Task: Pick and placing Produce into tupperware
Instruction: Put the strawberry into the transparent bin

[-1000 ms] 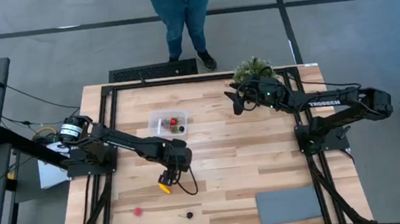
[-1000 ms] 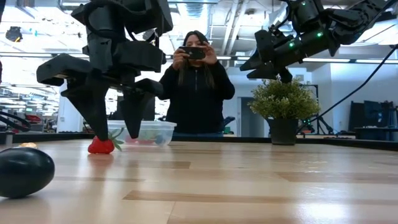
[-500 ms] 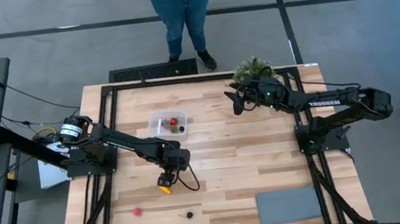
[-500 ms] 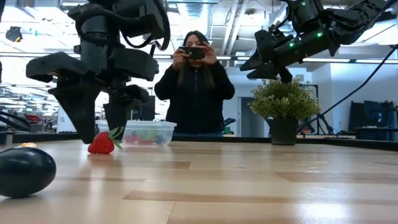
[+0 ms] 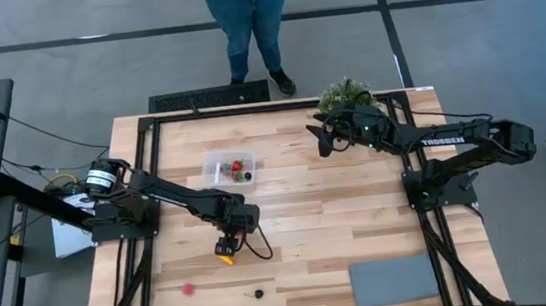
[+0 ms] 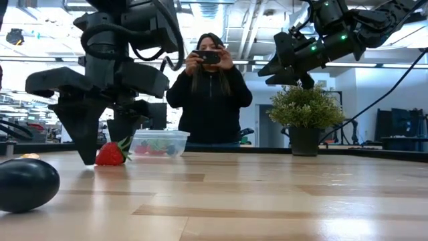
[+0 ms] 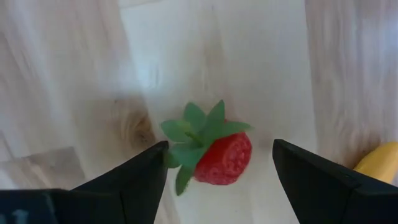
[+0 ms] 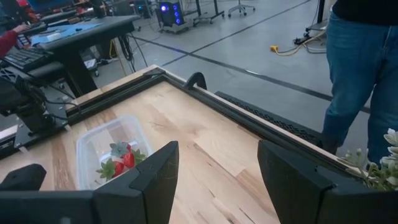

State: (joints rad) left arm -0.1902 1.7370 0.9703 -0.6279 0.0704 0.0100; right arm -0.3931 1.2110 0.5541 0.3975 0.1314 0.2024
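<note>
Left gripper [image 7: 217, 171]: spread wide, low over the table [image 5: 359, 215], straddling a strawberry [image 7: 214, 152] without contact.
Yellow piece [image 7: 380, 163]: just beside one finger; closing off-centre may nudge it.
Risk: the leafy cap catches a pad and the berry rolls free.
Tupperware [image 5: 230, 167]: well apart, already holding red pieces.
Right gripper [image 5: 325, 136]: spread, raised near the plant [image 5: 345, 94], waiting.

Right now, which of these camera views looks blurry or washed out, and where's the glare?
Left wrist view: soft and overexposed, the table bleached pale around the strawberry. Low view: the dark berry nearest the lens is blurred, with ceiling lights glaring behind. High view: evenly lit and sharp.
</note>
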